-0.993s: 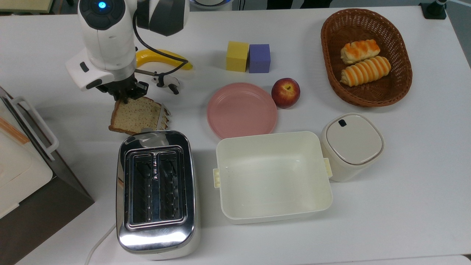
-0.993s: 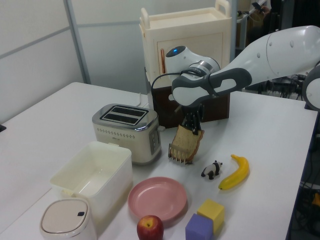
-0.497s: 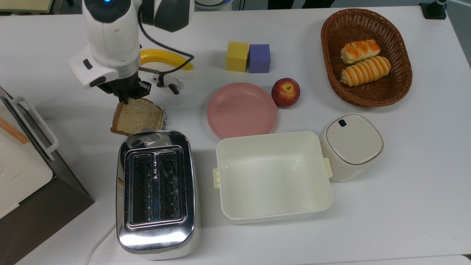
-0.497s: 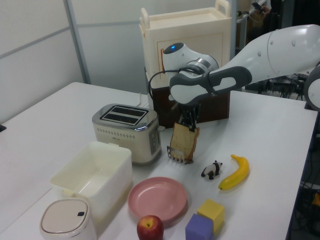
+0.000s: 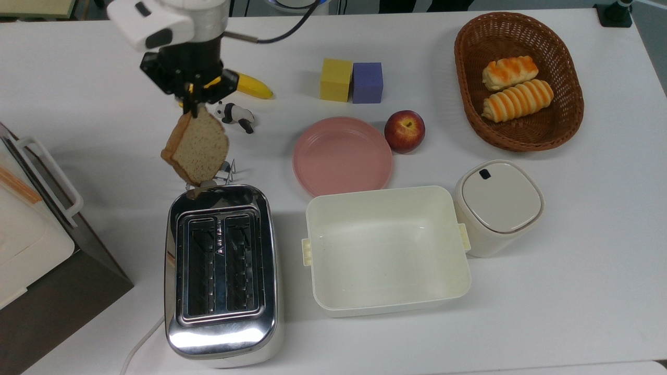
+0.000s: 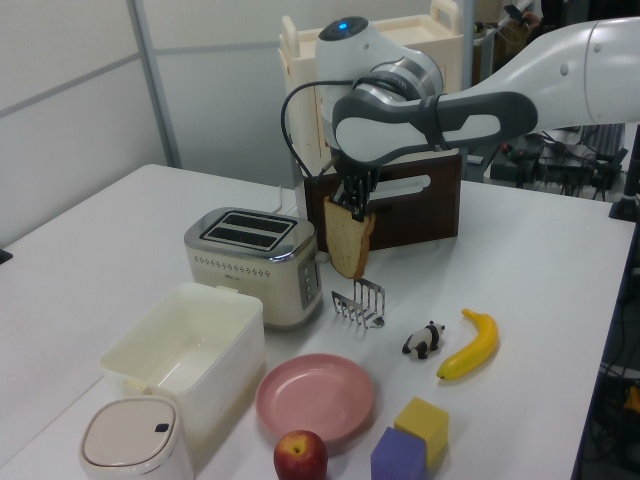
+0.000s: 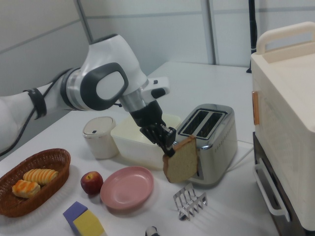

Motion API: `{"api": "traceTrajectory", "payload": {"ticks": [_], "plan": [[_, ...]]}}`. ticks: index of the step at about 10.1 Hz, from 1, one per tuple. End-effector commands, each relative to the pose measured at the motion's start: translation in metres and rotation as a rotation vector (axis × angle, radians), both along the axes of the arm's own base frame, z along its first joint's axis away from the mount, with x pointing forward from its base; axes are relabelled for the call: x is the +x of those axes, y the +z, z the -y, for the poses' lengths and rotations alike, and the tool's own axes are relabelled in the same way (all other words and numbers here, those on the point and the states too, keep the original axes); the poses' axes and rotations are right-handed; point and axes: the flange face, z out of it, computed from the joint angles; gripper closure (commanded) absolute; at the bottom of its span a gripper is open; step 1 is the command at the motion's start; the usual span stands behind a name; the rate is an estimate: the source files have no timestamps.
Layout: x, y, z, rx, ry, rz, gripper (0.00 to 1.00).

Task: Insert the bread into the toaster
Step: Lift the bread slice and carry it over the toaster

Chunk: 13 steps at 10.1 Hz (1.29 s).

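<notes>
Below and ahead of the gripper (image 5: 194, 99) on the counter (image 5: 573, 260): toaster (image 5: 221, 271), slots up. Gripper pinching the bread (image 5: 197, 146) by its top edge, clear of the wire rack (image 6: 358, 303). Slice hanging under the gripper, long axis near vertical, slightly tilted. Risk: swinging or slipping from so thin a hold, then catching the slot rim if not squared.

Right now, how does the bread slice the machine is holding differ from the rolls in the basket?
The bread slice is flat, brown and speckled, hanging in the air from the gripper. The rolls are long, plump and orange-striped, lying side by side in the basket. Both are baked goods, and neither is in the toaster.
</notes>
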Motion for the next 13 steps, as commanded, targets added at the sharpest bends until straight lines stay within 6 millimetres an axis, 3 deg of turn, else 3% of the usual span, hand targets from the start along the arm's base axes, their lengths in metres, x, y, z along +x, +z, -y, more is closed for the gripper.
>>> {"api": "traceTrajectory", "payload": {"ticks": [1,3,7,11,12,13], "plan": [[-0.018,0.035,-0.012,-0.005,-0.012,0.023,1.0],[-0.029,0.082,-0.011,-0.008,-0.021,0.04,1.0],[-0.029,0.11,-0.011,-0.009,-0.027,0.13,1.0],[0.006,0.105,-0.018,0.027,-0.026,0.335,1.0],[0.014,0.1,-0.025,0.029,-0.005,0.361,1.0],[0.025,0.083,-0.028,0.031,0.007,0.352,1.0]]}}
